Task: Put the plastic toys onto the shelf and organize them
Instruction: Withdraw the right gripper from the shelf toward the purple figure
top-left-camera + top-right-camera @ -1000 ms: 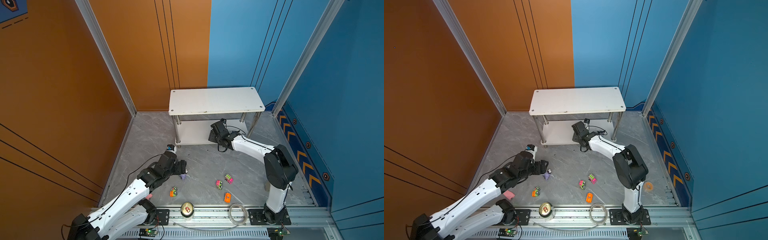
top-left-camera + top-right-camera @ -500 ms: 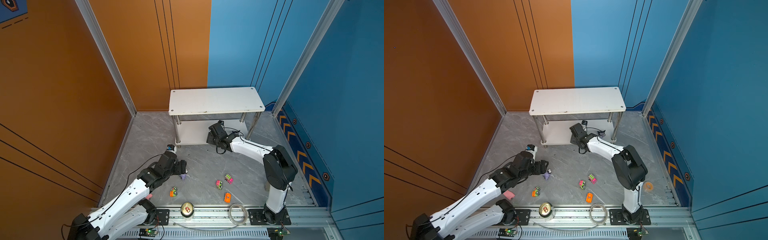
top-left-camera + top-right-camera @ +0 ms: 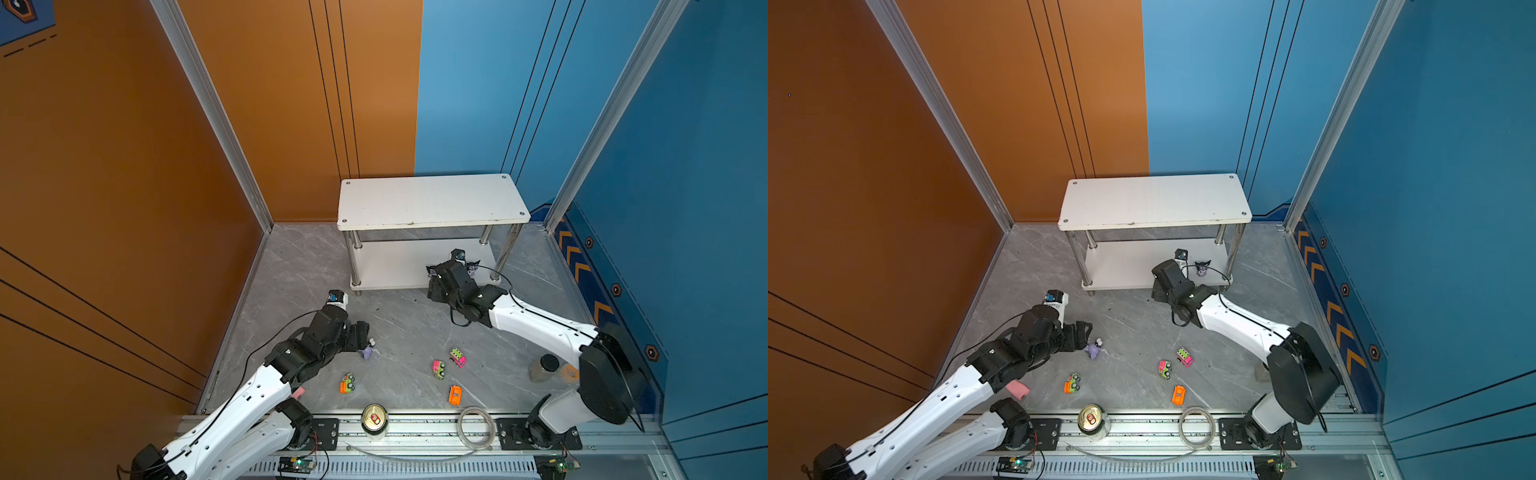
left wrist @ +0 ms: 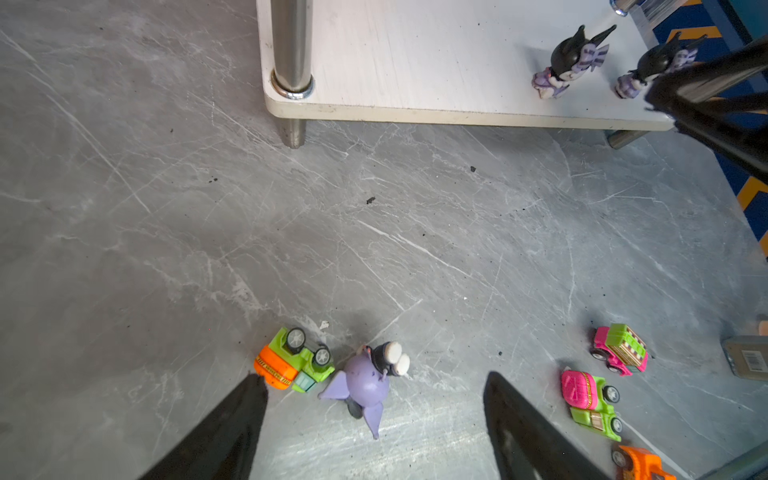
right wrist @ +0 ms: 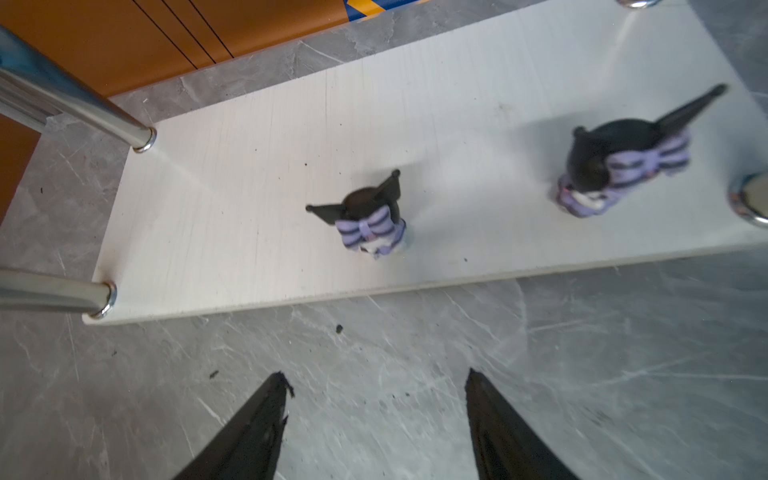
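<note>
A purple figurine [image 4: 365, 384] lies tipped over on the grey floor, just ahead of my open left gripper [image 4: 374, 378] and untouched by its fingers. In a top view the left gripper [image 3: 363, 334] hovers beside that figurine [image 3: 367, 351]. Two black-and-purple figurines [image 5: 370, 220] [image 5: 615, 166] stand on the lower tier of the white shelf [image 5: 249, 187]. My right gripper [image 5: 376, 374] is open and empty over the floor in front of that tier. Four toy cars lie on the floor: orange-green [image 3: 347, 383], pink-green [image 3: 438, 369], pink [image 3: 457, 357], orange [image 3: 455, 395].
A gold-topped can [image 3: 374, 419] and a clear tape ring [image 3: 476, 428] sit on the front rail. A small jar [image 3: 544, 368] and an orange roll [image 3: 568, 372] stand by the right arm's base. Chrome legs [image 4: 291, 41] carry the shelf's top board [image 3: 432, 199].
My right gripper has drawn back from the lower tier towards the front, leaving the figurine standing there. The left arm has stayed still.
</note>
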You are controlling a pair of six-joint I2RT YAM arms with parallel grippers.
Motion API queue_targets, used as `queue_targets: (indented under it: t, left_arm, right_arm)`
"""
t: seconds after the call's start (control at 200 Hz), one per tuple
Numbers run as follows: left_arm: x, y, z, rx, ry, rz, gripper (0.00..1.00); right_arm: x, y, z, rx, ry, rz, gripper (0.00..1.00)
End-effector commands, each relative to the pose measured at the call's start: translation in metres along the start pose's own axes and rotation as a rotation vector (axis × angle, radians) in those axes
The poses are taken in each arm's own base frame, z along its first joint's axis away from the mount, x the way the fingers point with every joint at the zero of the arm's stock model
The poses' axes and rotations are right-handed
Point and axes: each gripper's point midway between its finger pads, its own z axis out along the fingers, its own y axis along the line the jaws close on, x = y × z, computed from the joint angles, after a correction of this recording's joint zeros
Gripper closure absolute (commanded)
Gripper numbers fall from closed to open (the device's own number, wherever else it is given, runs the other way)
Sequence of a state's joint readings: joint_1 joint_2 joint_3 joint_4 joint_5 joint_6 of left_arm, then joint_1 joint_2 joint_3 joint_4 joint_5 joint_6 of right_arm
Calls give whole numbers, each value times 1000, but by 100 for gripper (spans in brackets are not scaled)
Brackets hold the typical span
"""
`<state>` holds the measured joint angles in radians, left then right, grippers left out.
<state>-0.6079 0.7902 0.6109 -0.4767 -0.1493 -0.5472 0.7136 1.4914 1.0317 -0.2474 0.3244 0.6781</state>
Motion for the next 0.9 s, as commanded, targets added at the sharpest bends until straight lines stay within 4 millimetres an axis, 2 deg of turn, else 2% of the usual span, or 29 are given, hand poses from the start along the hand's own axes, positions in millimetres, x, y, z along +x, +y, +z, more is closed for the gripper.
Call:
queue_targets:
  t: [0.0,0.055,0.065,0.095,0.17,0.27,0.34,0.411,0.481,0.526,0.576,0.651,0.706,0.771,0.896]
  left_arm:
    - [-4,10,-12,-43,-20,10,16]
    - [-2,13,-15,-52,-24,6,16]
    - [-2,14,-16,-51,-25,6,17]
    - [-1,15,-17,-54,-27,5,17]
    - [3,19,-19,-57,-28,-4,19]
    - [10,25,-18,-68,-24,-23,23]
    - [15,29,-16,-79,-20,-46,26]
    - [19,31,-14,-83,-11,-56,34]
    - [22,32,-14,-84,-5,-66,38]
    - [24,34,-14,-87,-3,-70,38]
    - [24,35,-14,-91,-4,-71,38]
    - [24,36,-15,-94,-6,-70,39]
    - [23,36,-16,-96,-9,-67,39]
    - [21,37,-17,-101,-9,-63,39]
    - [20,38,-16,-107,-4,-58,37]
  right_arm:
    - [20,-21,-18,56,-15,-110,36]
    - [32,-19,-25,13,1,-137,48]
    - [36,-16,-27,-9,9,-146,54]
    - [44,-9,-30,-54,22,-162,64]
    - [65,18,-36,-186,59,-232,75]
    - [93,61,-41,-345,129,-347,76]
    - [114,89,-40,-451,196,-398,69]
    - [132,116,-41,-558,260,-424,60]
    - [145,138,-44,-644,302,-433,53]
    - [152,147,-42,-672,331,-429,52]
    - [156,158,-41,-704,351,-419,58]
    - [160,171,-42,-745,360,-405,79]
    - [162,180,-43,-769,366,-405,88]
    - [167,187,-44,-785,383,-415,94]
    - [175,198,-41,-793,406,-436,98]
